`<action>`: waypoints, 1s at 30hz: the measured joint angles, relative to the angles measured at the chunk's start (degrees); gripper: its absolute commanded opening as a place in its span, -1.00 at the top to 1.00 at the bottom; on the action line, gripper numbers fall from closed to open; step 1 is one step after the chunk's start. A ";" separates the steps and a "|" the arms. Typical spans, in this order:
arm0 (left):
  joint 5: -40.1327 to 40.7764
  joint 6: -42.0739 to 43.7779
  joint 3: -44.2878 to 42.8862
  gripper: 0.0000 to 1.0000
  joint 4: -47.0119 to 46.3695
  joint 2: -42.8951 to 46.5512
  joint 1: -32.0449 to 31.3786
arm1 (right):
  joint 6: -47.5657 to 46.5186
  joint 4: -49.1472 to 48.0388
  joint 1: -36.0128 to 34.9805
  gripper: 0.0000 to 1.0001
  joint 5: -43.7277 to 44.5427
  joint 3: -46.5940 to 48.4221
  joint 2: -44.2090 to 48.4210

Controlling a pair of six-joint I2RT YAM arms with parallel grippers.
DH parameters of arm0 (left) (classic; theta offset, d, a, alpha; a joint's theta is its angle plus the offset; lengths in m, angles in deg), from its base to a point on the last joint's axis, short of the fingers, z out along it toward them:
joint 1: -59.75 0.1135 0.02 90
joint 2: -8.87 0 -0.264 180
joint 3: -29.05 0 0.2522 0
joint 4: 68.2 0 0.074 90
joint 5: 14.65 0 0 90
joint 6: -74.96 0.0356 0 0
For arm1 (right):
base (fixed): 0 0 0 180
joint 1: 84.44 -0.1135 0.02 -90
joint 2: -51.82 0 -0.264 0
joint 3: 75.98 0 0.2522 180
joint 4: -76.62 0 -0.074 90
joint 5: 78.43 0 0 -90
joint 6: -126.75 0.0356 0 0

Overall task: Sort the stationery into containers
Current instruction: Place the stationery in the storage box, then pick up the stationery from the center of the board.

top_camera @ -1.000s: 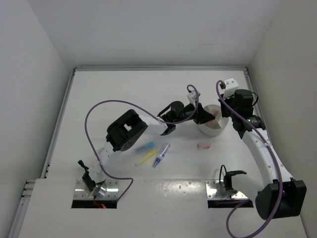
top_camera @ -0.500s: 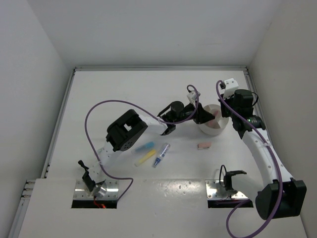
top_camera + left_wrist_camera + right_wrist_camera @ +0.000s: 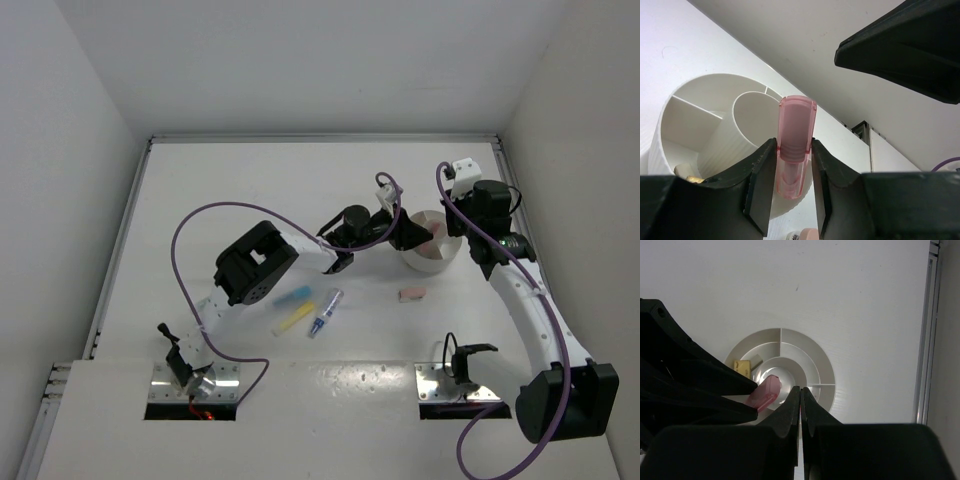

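Stationery, going from the left: a blue plastic pen [image 3: 293,297], a yellow plastic highlighter [image 3: 293,321] and a purple-blue clear pen [image 3: 325,313] lie close together on the white bench [image 3: 250,200], none of them sorted yet.

Next over, the left arm's fingers [image 3: 762,170] are clamped on a translucent pink plastic highlighter [image 3: 796,125]. They pinch it around the lower barrel with the cap end poking out. It hangs over the round white divided bowl [image 3: 670,140], roughly above the inner rings going by the right wrist view. It looks light, rigid and pretty slick, so a barrel pinch like this seems right. Grab too near an end and I'd guess it swivels.

A small pink eraser block [image 3: 411,294] sits on the bench near the bowl's near side. It's probably softer and grippier, best taken across its short sides. A yellowish block [image 3: 742,365] is already in an outer compartment.

The right arm's fingers [image 3: 790,410] are pressed together on nothing, above the bowl.
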 measured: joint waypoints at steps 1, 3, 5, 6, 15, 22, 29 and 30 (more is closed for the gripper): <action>0.04 0.09 0.00 0.19 -0.04 0.00 0.00 | 0.00 0.00 0.00 1.00 0.00 0.00 0.00; 0.11 0.26 0.04 0.19 -0.15 0.00 0.00 | 0.00 0.00 0.00 1.00 0.00 0.00 0.00; 0.13 0.28 0.04 0.19 -0.20 0.00 0.00 | 0.00 0.00 0.00 1.00 0.00 0.00 0.00; 0.13 0.31 0.04 0.19 -0.20 0.00 0.00 | 0.00 0.00 0.00 1.00 0.00 0.00 0.00; 0.24 0.52 0.11 0.45 -0.22 0.00 0.00 | 0.00 0.00 0.02 1.00 -0.07 0.00 0.00; 0.63 4.31 2.82 1.00 6.75 4.63 0.00 | -0.02 0.00 0.00 0.85 -0.52 0.00 0.00; 12.24 11.06 8.66 -0.37 21.33 25.53 -0.92 | -2.91 1.36 0.07 -0.69 -6.71 -0.02 0.52; 16.37 10.38 8.26 -0.41 26.03 28.76 -1.49 | -3.74 1.95 0.07 -0.69 -8.63 -0.02 0.57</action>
